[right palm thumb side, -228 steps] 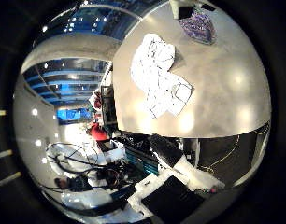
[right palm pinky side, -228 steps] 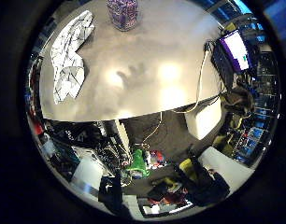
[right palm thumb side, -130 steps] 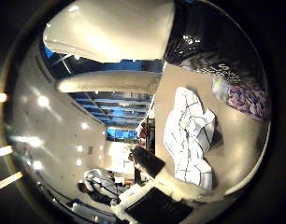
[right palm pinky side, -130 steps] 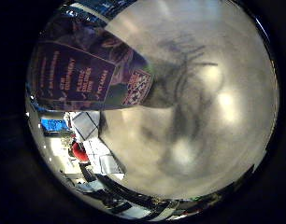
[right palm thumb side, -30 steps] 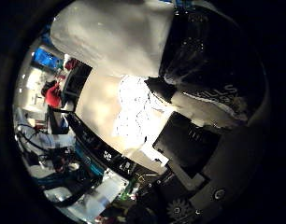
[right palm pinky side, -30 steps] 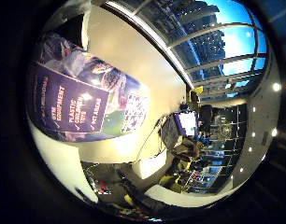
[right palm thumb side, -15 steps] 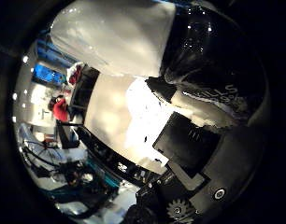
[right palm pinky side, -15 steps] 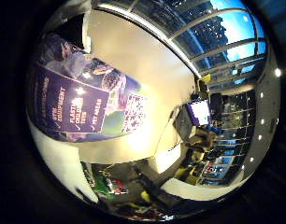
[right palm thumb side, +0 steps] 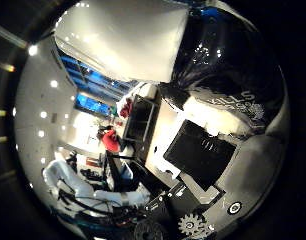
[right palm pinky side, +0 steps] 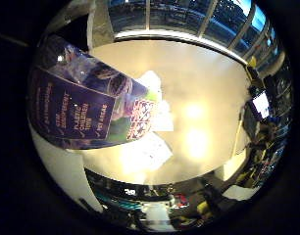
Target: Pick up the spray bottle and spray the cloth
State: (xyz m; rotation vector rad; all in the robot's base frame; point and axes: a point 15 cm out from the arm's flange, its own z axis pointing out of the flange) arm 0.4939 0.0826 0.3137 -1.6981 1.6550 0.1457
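Observation:
The spray bottle (right palm pinky side: 81, 103), clear with a purple printed label, fills much of the right little finger side palm view, close to the palm and lifted off the table. Its white spray head (right palm thumb side: 123, 40) and dark shoulder (right palm thumb side: 225, 62) fill the right thumb side palm view. My hand (right palm thumb side: 208, 160) shows there as black and white finger parts curled across the bottle. The white cloth (right palm pinky side: 150, 152) with dark grid lines lies on the pale table (right palm pinky side: 204, 78), past the bottle's base.
A monitor (right palm pinky side: 260, 103) stands at the table's far edge. Large windows (right palm pinky side: 179, 15) run beyond the table. The right thumb side palm view shows a room with desks and ceiling lights (right palm thumb side: 38, 115) behind the bottle.
The whole picture has swung in both views while the bottle stays fixed against the palm. The table and cloth now show in the little finger side view; the cloth has left the thumb side view.

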